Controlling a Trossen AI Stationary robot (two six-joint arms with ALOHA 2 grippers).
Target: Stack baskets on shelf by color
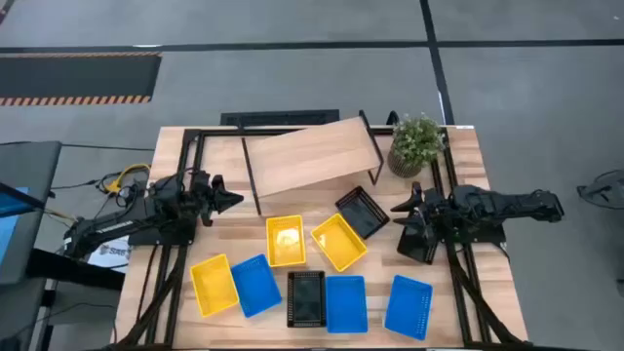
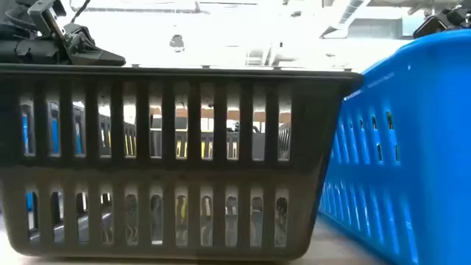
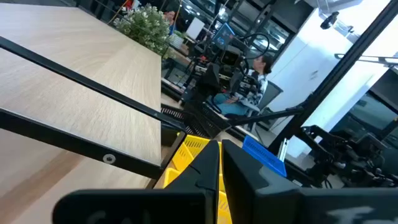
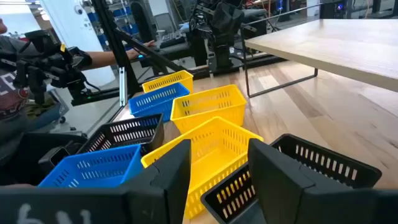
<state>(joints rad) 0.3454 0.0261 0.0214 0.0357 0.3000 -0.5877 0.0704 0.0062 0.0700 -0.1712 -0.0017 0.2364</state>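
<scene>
The light wooden shelf (image 1: 307,156) stands on thin black legs at the far middle of the table. In front of it, several baskets rest on their bottoms: yellow ones (image 1: 285,241) (image 1: 338,242) (image 1: 214,285), blue ones (image 1: 256,285) (image 1: 345,303) (image 1: 409,306) and black ones (image 1: 362,213) (image 1: 306,297). My left gripper (image 1: 234,200) (image 3: 221,146) is shut and hovers left of the shelf's near left leg. My right gripper (image 1: 402,219) (image 4: 217,155) is open, just right of the far black basket (image 4: 298,174) and the yellow basket (image 4: 205,149) beside it, and touches neither.
A potted plant (image 1: 417,141) stands at the far right, next to the shelf. In the low view a black basket (image 2: 169,162) and a blue one (image 2: 405,147) fill the near edge. People sit beyond the table (image 3: 249,81) (image 4: 18,74). Bare tabletop lies under the left arm (image 1: 195,244).
</scene>
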